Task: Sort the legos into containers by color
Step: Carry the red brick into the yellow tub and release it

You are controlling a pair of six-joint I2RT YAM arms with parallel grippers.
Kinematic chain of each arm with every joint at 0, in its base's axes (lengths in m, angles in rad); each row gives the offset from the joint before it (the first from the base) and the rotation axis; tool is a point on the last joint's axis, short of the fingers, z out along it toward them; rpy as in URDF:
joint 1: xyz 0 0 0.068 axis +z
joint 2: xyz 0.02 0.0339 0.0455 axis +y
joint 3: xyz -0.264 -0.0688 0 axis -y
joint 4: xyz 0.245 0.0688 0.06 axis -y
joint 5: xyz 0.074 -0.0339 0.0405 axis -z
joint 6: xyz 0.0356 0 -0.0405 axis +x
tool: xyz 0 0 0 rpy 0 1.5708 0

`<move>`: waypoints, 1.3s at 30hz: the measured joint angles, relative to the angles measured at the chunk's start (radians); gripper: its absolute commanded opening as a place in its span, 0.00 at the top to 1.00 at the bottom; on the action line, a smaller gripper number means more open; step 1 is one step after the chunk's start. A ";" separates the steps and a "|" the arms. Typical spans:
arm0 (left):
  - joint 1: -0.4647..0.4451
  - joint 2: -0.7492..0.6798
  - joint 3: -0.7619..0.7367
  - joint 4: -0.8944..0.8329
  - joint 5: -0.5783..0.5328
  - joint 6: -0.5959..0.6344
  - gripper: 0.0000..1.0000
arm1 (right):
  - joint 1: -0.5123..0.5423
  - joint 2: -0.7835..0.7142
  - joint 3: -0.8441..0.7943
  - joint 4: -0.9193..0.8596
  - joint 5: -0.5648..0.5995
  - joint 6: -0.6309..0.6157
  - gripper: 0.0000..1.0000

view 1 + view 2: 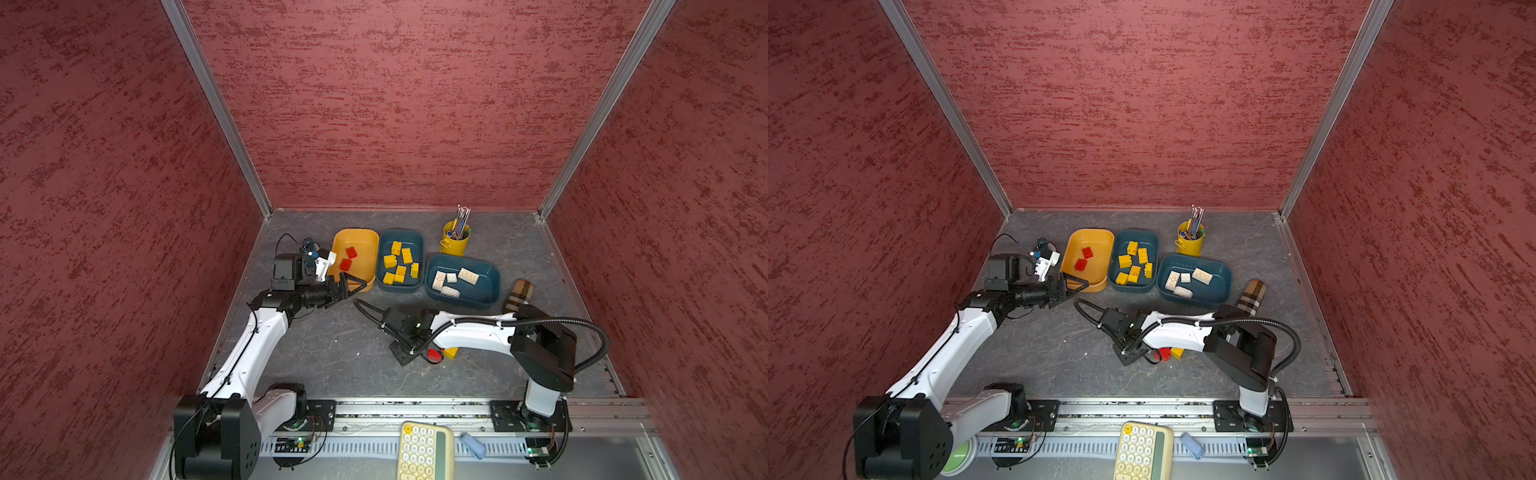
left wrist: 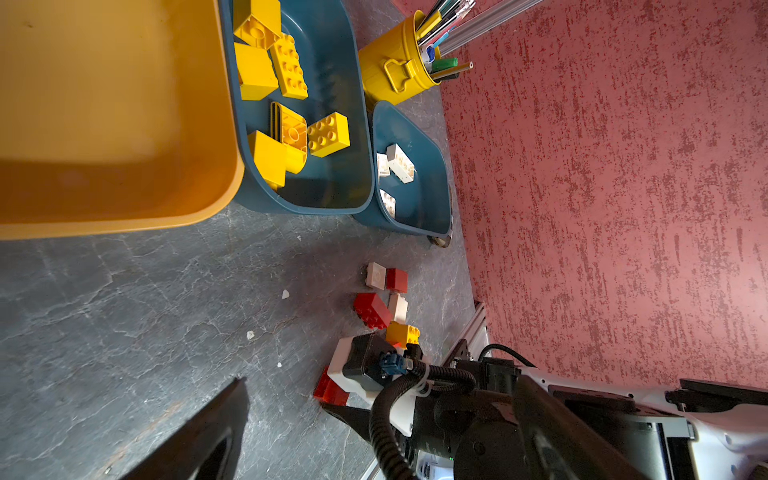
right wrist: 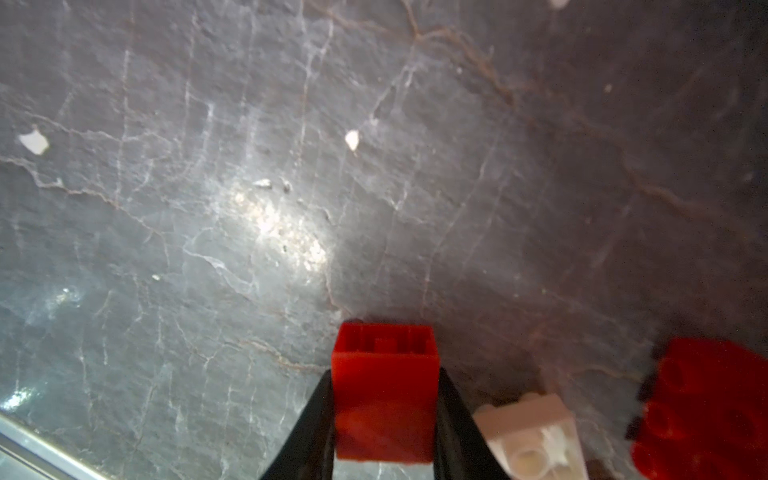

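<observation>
Here the right pincer [image 3: 385, 376] pinches a red lego [image 3: 386, 409], while the left pincer [image 1: 356, 286] stands spread.

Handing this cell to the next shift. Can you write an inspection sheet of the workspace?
Surface: grey marbled tabletop, few white flecks.
Job's things: orange tub holds two red bricks; middle teal tub, yellow bricks; right teal tub, white bricks; loose bricks, red, white, yellow, under the right arm.
Clutter: pen cup, plaid cylinder lying down, keypad at the front.
Claws: left claw open, empty, at the orange tub's near rim; right claw shut on a red brick.
Cables: black hose loops off the right arm.
Surroundings: red textured walls.
</observation>
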 measured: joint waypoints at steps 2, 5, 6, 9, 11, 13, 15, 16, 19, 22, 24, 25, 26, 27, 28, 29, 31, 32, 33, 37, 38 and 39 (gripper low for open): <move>0.005 0.000 0.000 -0.001 0.000 0.000 0.01 | -0.002 -0.003 0.000 -0.008 0.003 -0.005 0.76; 0.009 0.000 0.000 -0.003 0.000 0.000 0.01 | -0.023 -0.035 -0.002 0.000 -0.019 -0.009 0.80; 0.010 0.000 0.000 -0.004 -0.001 0.000 0.01 | -0.035 -0.055 -0.002 0.006 -0.035 -0.013 0.80; 0.016 0.000 0.000 -0.011 -0.006 0.000 0.01 | -0.096 -0.117 0.006 0.029 -0.073 -0.039 0.80; 0.018 -0.001 0.000 -0.019 -0.013 0.000 0.01 | -0.148 -0.131 0.035 0.047 -0.107 -0.062 0.80; 0.020 -0.005 0.000 -0.028 -0.021 0.000 0.01 | -0.200 -0.127 0.079 0.075 -0.152 -0.085 0.80; 0.023 -0.010 0.004 -0.039 -0.028 0.001 0.01 | -0.250 -0.110 0.143 0.104 -0.209 -0.106 0.80; 0.026 -0.013 0.006 -0.045 -0.032 0.002 0.01 | -0.269 -0.097 0.175 0.118 -0.229 -0.114 0.80; 0.034 -0.023 0.008 -0.057 -0.046 0.006 0.01 | -0.323 -0.023 0.307 0.166 -0.288 -0.139 0.80; 0.045 -0.035 0.008 -0.071 -0.058 0.008 0.01 | -0.353 0.082 0.445 0.202 -0.325 -0.157 0.80; 0.050 -0.042 0.008 -0.080 -0.062 0.008 0.01 | -0.367 0.164 0.533 0.223 -0.341 -0.164 0.80; 0.051 -0.044 0.008 -0.084 -0.065 0.008 0.01 | -0.372 0.196 0.568 0.227 -0.345 -0.166 0.80; 0.053 -0.046 0.008 -0.087 -0.068 0.008 0.01 | -0.378 0.240 0.612 0.229 -0.346 -0.169 0.80; 0.055 -0.048 0.008 -0.089 -0.072 0.008 0.01 | -0.381 0.285 0.660 0.230 -0.345 -0.174 0.79; 0.056 -0.048 0.008 -0.089 -0.076 0.008 0.01 | -0.384 0.320 0.697 0.232 -0.342 -0.179 0.79; 0.057 -0.048 0.008 -0.089 -0.078 0.008 0.01 | -0.386 0.361 0.741 0.232 -0.334 -0.186 0.77; 0.058 -0.048 0.008 -0.089 -0.081 0.008 0.01 | -0.390 0.432 0.818 0.233 -0.319 -0.197 0.76; 0.060 -0.048 0.008 -0.089 -0.083 0.008 0.01 | -0.391 0.467 0.855 0.234 -0.308 -0.204 0.75; 0.060 -0.048 0.008 -0.089 -0.084 0.008 0.01 | -0.393 0.497 0.890 0.232 -0.294 -0.211 0.74; 0.061 -0.048 0.008 -0.089 -0.084 0.008 0.01 | -0.401 0.634 1.068 0.218 -0.230 -0.239 0.72; 0.061 -0.048 0.008 -0.088 -0.084 0.007 0.01 | -0.404 0.666 1.110 0.216 -0.213 -0.246 0.71; 0.061 -0.048 0.008 -0.088 -0.084 0.008 0.00 | -0.406 0.690 1.144 0.211 -0.200 -0.252 0.70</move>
